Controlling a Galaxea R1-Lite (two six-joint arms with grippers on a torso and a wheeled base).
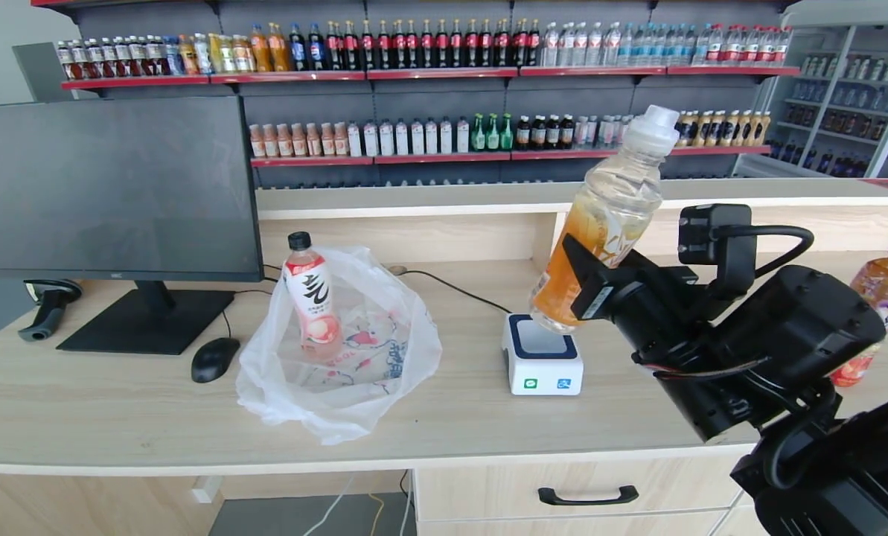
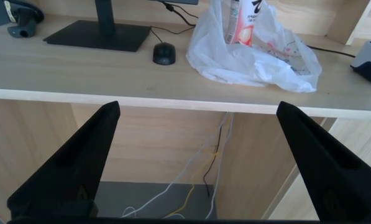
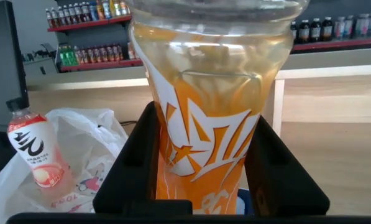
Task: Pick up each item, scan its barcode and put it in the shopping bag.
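Observation:
My right gripper (image 1: 589, 279) is shut on an orange drink bottle (image 1: 606, 219) with a white cap, holding it tilted with its base just above the white barcode scanner (image 1: 541, 355). In the right wrist view the orange bottle (image 3: 209, 118) sits between the two black fingers (image 3: 135, 162). A pink peach drink bottle (image 1: 311, 298) stands upright inside the clear plastic shopping bag (image 1: 384, 350), left of the scanner. A purple-capped bottle (image 1: 884, 294) stands at the far right of the counter. My left gripper (image 2: 197, 162) hangs open below the counter's front edge, facing the shopping bag (image 2: 260, 59).
A monitor (image 1: 112, 190) on its stand, a black mouse (image 1: 215, 359) and a handheld scanner (image 1: 45, 309) occupy the left of the wooden counter (image 1: 116, 417). Cables run behind the bag. A raised ledge and drink shelves stand behind. A drawer handle (image 1: 587, 496) is below.

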